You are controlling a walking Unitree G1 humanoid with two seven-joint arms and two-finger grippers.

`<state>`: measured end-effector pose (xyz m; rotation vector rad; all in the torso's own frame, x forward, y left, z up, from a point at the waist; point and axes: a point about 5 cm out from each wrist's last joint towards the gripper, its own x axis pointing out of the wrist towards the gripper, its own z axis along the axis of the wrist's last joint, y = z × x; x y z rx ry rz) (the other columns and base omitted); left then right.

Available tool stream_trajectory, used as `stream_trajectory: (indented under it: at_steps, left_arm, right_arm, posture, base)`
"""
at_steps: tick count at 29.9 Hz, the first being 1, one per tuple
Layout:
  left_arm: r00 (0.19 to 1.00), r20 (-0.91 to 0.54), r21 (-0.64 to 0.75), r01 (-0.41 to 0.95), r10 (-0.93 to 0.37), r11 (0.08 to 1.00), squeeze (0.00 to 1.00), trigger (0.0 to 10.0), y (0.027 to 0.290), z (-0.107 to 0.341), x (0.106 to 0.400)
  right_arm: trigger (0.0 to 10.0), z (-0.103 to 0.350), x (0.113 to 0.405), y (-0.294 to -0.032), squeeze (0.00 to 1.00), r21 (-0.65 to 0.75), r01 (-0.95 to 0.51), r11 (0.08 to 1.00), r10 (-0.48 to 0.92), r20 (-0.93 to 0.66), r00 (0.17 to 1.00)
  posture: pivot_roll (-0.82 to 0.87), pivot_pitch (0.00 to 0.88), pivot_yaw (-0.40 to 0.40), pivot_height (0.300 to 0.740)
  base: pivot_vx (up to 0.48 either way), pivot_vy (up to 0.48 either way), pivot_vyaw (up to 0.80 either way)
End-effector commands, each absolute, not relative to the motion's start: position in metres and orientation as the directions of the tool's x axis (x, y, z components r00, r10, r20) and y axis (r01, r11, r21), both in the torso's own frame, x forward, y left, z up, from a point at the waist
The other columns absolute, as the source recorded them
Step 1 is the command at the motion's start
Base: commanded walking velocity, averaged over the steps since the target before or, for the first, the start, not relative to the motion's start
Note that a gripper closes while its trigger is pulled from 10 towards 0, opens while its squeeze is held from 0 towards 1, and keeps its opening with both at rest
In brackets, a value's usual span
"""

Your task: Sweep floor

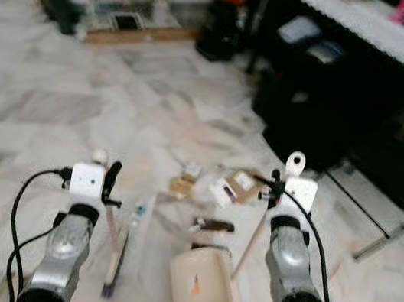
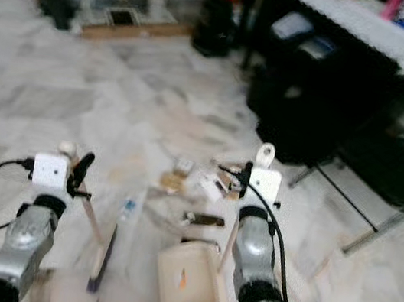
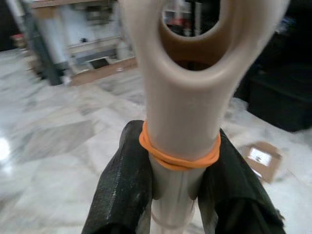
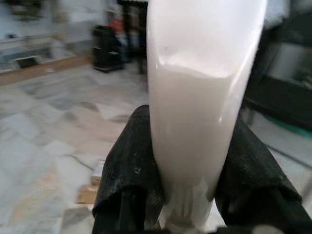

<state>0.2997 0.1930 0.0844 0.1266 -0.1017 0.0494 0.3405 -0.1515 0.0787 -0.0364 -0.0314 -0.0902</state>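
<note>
Both my tools were in hand: my left gripper (image 3: 180,187) was clamped on the broom handle (image 3: 183,97), just under its orange rubber band (image 3: 178,157), and my right gripper (image 4: 187,180) was clenched on the white dustpan handle (image 4: 195,122). From my head, the broom (image 1: 115,260) ran down from my left gripper to dark bristles resting on the marble floor (image 1: 56,96). The dustpan (image 1: 202,287) sat on the floor between my arms, its handle slanting up to my right gripper.

Just beyond the pan's far edge lay the litter (image 1: 215,188): a small brown carton, scraps of white paper and a dark strip, loosely scattered. A small bottle (image 1: 138,212) lay beside the broom, apart from the rest.

I judged the step to be gathering that litter into the pan. To do it well, I would have kept the pan's lip flat against the floor and steady, carried the bristles past the farthest scrap, then drawn them back in short, low strokes, so nothing skipped sideways. The black bins (image 1: 311,99) under the cloth-covered table (image 1: 377,29) stood close on my right, so wide swings looked risky.
</note>
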Motion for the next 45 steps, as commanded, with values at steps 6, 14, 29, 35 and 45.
stream_trajectory:
  at_steps: [6, 14, 29, 35, 45]
  left_arm:
    - [0.99, 0.137, 0.122, -0.042, 0.025, 0.992, 0.0, 10.0, 0.1887, 0.0902, 0.3017]
    - [0.99, 0.136, 0.127, -0.045, 0.027, 0.991, 0.0, 10.0, 0.1884, 0.0898, 0.3016]
    - [0.99, 0.139, 0.127, -0.055, 0.038, 0.99, 0.0, 10.0, 0.1899, 0.0906, 0.3021]
    - [0.99, 0.139, 0.122, -0.055, 0.038, 0.991, 0.0, 10.0, 0.19, 0.0906, 0.3022]
    - [0.988, 0.147, 0.104, -0.063, 0.048, 0.993, 0.0, 10.0, 0.1926, 0.0916, 0.302]
  right_arm:
    - [10.0, 0.086, 0.3423, -0.1539, 0.0, -0.037, 0.096, 0.995, -0.092, 0.078, 0.993]
    - [10.0, 0.0862, 0.3423, -0.1545, 0.0, -0.033, 0.093, 0.995, -0.09, 0.079, 0.993]
    - [10.0, 0.0863, 0.3426, -0.1527, 0.0, -0.044, 0.086, 0.995, -0.082, 0.078, 0.994]
    - [10.0, 0.0864, 0.3426, -0.1528, 0.0, -0.041, 0.087, 0.995, -0.083, 0.079, 0.993]
    - [10.0, 0.0871, 0.3432, -0.1532, 0.0, -0.039, 0.088, 0.995, -0.084, 0.079, 0.993]
  posture:
    - [0.07, 0.025, -0.008, 0.74]
    - [0.07, 0.036, -0.011, 0.74]
    - [0.08, 0.048, -0.014, 0.74]
    - [0.08, 0.048, -0.014, 0.74]
    - [0.08, 0.055, -0.016, 0.74]
  base:
    - [0.0, 0.0, -0.39]
    - [0.0, -0.212, 0.0]
    - [0.0, -0.283, 0.0]
    - [0.0, -0.185, 0.0]
    - [0.0, 0.0, 0.0]
